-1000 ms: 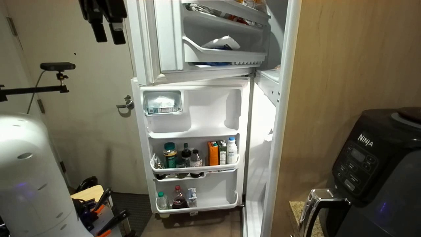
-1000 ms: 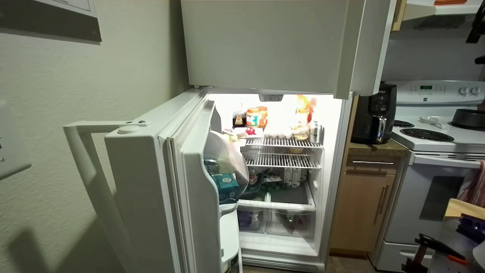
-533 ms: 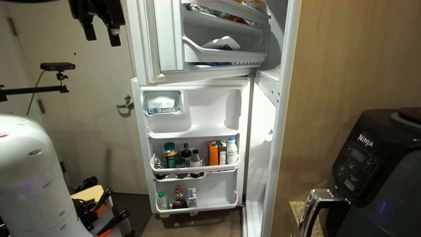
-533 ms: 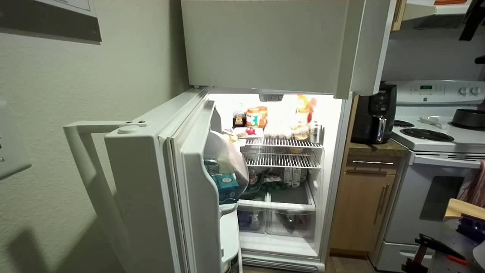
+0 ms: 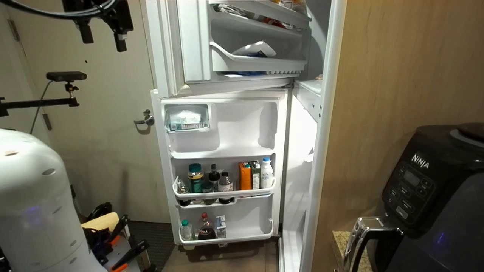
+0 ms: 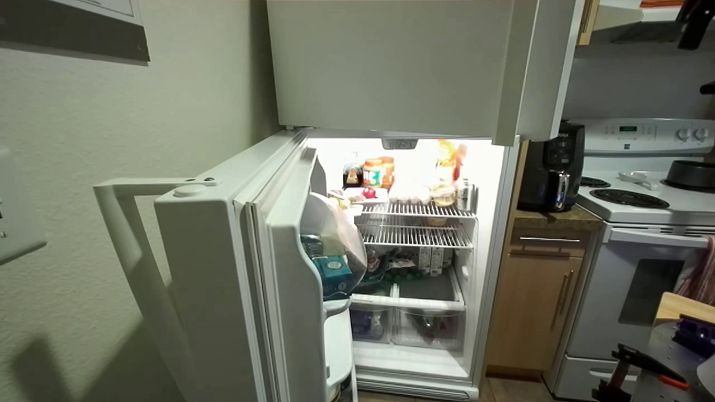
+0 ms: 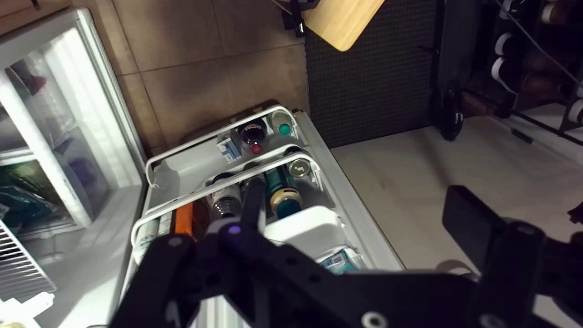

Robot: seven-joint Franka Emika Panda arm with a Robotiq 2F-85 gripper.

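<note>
Hanging with fingers [image 5: 87, 34] spread, gripper [image 5: 104, 42] leaves a gap to the edge of the open freezer door [image 6: 391, 67] in the first exterior view, open refrigerator door [image 5: 242, 126] below, bottles [image 5: 213, 177] behind its rail [image 5: 227, 195].

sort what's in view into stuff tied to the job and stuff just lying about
Likely in the job:
open pincer, holding nothing
lower fridge door, standing open, seemingly near it
upper fridge door, also open

Just lying about:
Ninja air fryer
dark pot
wooden board
</note>
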